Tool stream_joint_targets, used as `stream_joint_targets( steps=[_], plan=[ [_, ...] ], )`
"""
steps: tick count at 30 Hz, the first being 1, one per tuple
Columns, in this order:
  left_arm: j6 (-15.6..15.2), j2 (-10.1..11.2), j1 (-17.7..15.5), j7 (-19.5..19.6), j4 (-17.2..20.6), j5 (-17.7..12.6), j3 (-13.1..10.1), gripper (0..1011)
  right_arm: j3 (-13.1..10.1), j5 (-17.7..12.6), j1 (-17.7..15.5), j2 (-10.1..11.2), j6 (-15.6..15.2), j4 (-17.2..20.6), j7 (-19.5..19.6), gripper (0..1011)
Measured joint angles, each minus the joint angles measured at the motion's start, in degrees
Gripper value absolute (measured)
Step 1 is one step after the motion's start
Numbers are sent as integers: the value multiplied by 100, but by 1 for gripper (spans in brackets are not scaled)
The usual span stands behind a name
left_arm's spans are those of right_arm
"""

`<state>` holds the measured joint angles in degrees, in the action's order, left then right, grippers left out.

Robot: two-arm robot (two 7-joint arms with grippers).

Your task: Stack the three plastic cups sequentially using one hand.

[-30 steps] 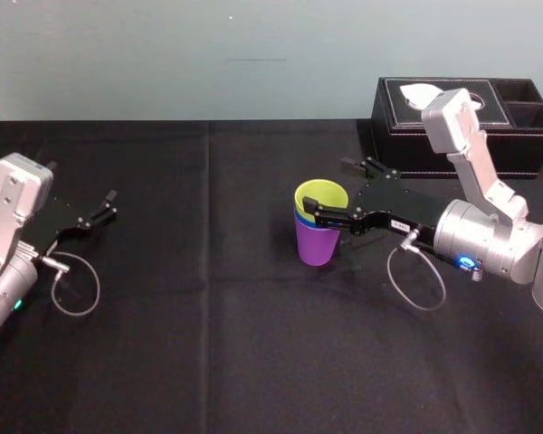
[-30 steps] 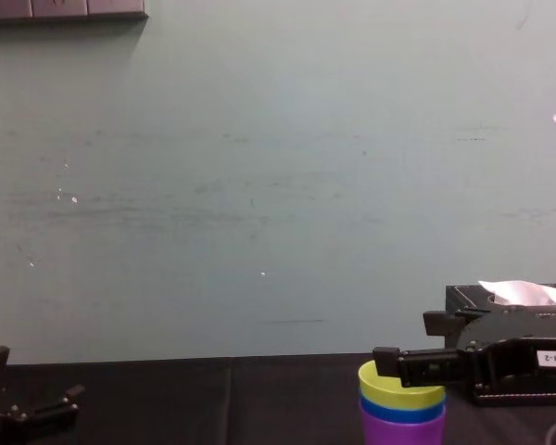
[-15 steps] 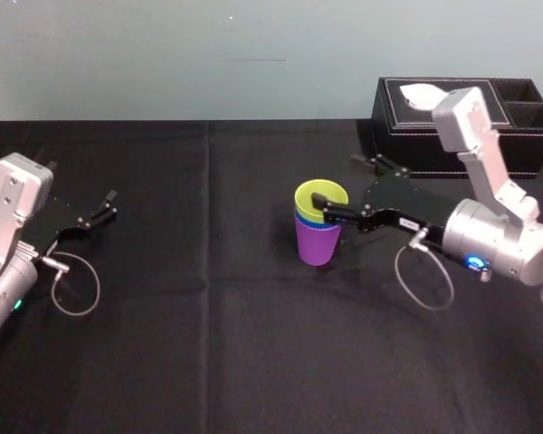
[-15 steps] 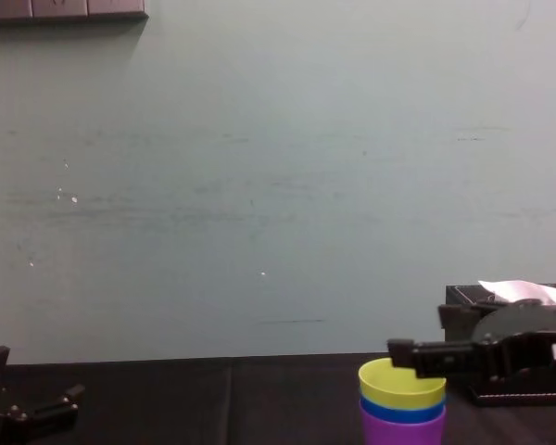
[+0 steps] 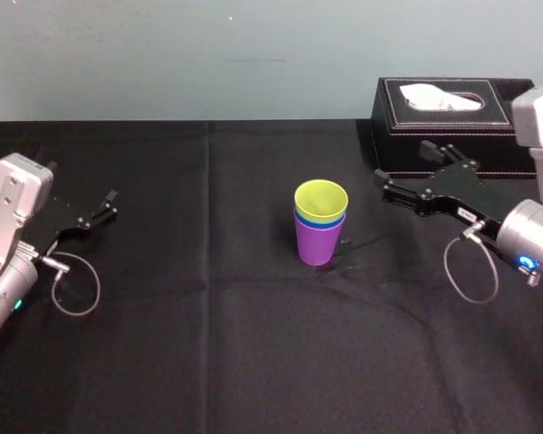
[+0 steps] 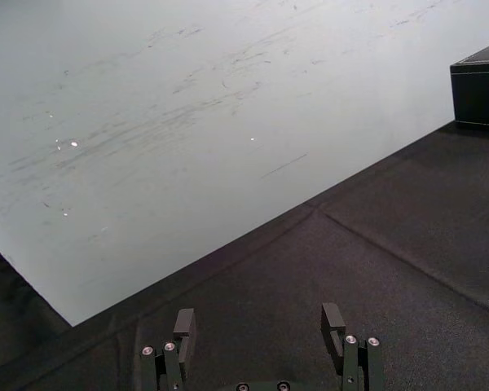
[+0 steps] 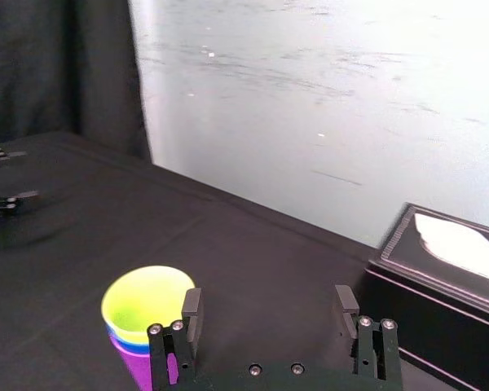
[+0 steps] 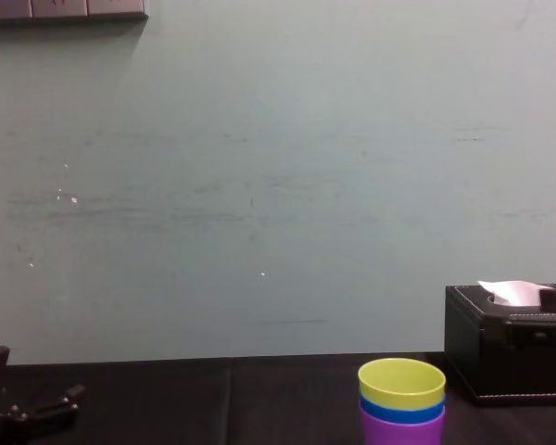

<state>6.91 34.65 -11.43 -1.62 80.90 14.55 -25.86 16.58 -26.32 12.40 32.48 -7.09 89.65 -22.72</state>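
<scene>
The three cups sit nested in one upright stack near the middle of the black table (image 5: 208,316): the purple cup (image 5: 319,246) is on the cloth, the blue cup (image 5: 319,220) shows as a thin band above its rim, and the yellow-green cup (image 5: 321,198) is innermost with its mouth open. By the look of it the stacking is done. The right gripper (image 7: 269,296) hovers to the right of the stack, apart from it and in front of the black tissue box (image 5: 398,136), with its fingers spread wide and nothing between them. The left gripper (image 6: 258,319) is parked far off at the left side of the table, its fingers also spread wide and empty. These cups are probably very light, with thin, smooth walls that give a little under pressure, so a hard squeeze is likely to bend a rim and a loose one to let the tapered side slip down through the fingers. The surest hold for a single cup seems to be at the rim, one finger inside and one outside. To move the whole stack, gripping across the purple body near its top looks safer, since lifting by the yellow-green rim alone might pull only that cup out. A sideways nudge could easily tip something this light.
</scene>
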Motion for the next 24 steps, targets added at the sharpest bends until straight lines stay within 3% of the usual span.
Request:
stream_joint_targets(
  steps=[12, 24],
  plan=[
    [0, 0, 0, 0, 0, 0, 0, 1011, -430, 211, -306, -145, 386, -386, 361, 1003],
    [0, 0, 0, 0, 0, 0, 0, 1012, -589, 543, -332, -320, 604, -957, 548, 1003]
  ],
)
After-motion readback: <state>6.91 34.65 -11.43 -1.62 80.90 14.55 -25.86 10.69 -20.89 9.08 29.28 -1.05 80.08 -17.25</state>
